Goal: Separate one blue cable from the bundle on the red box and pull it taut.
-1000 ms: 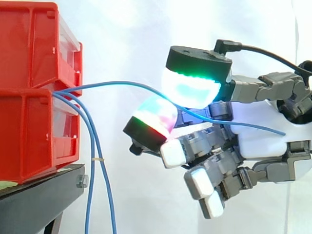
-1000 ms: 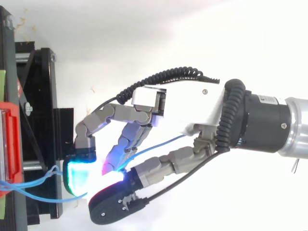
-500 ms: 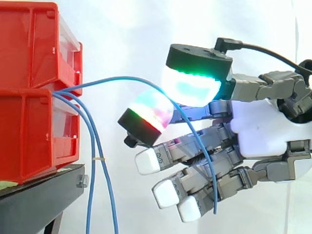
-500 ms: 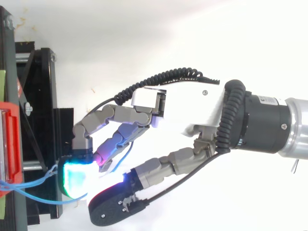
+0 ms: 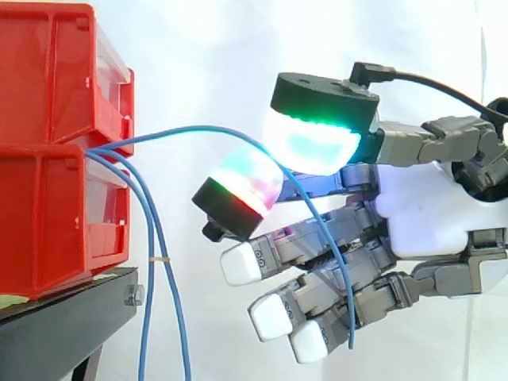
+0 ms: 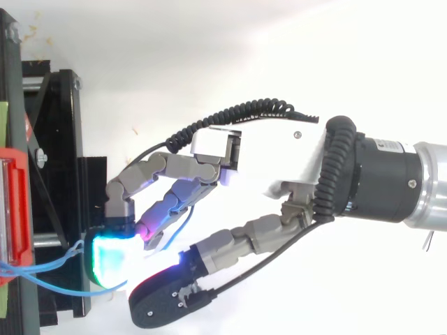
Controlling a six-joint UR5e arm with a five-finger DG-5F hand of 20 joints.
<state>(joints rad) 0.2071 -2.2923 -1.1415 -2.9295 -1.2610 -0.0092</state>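
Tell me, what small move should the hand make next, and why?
Probably the hand should close thumb and finger pad on the blue cable: it arcs slack from the red bins between them, unpinched, its free end dangling.

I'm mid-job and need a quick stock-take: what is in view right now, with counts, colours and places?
bins: two, red, stacked at the left on the stand
stand: one, black, under the bins
arching cable: one, blue, from between the bins across to the hand, slack, its end dangling
hanging cables: two, blue, dropping from the bins past the stand
curtain: one, white, behind everything
hand: one, grey and white, right of the bins
arm: one, black and silver, entering from the right
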